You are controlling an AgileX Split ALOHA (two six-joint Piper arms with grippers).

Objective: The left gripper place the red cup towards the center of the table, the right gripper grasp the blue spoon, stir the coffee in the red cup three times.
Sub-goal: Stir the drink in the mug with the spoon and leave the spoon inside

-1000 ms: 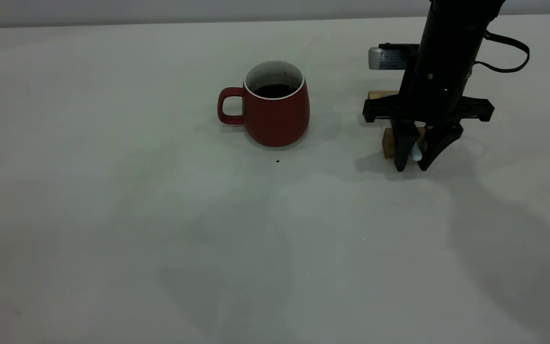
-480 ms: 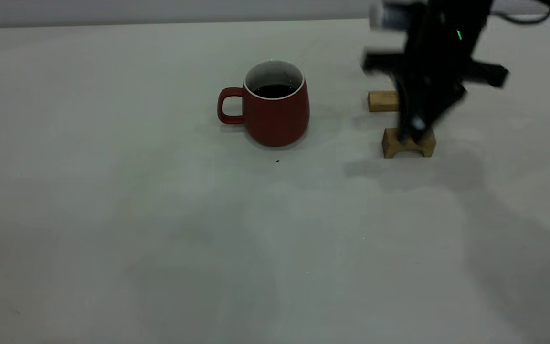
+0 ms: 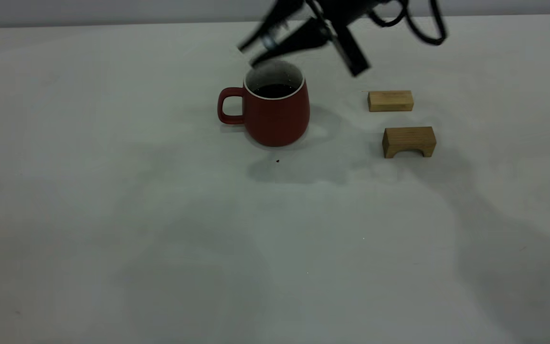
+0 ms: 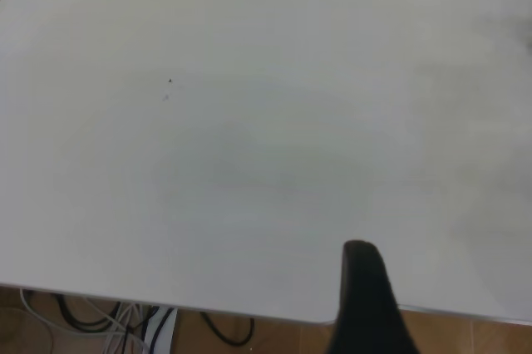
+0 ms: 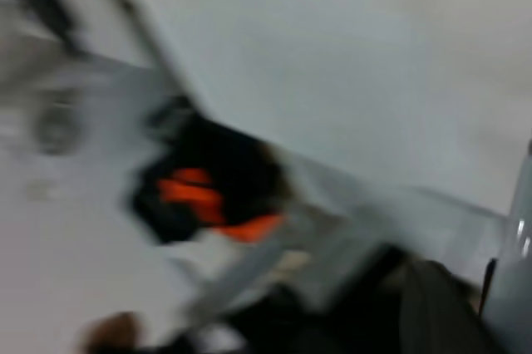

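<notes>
Your right pincer (image 3: pixel 256 48), grip unclear, hangs over the red cup (image 3: pixel 275 117); lower the blue spoon (image 3: pixel 239 52) centrally.

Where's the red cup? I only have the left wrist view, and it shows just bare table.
Observer: The red cup stands upright mid-table in the exterior view, with its handle toward that view's left.
Operator: Is there anything in it?
Observer: Yes, dark coffee shows inside.
Operator: And where's the right arm?
Observer: The right gripper hangs tilted just above the cup's rim, on its far side.
</notes>
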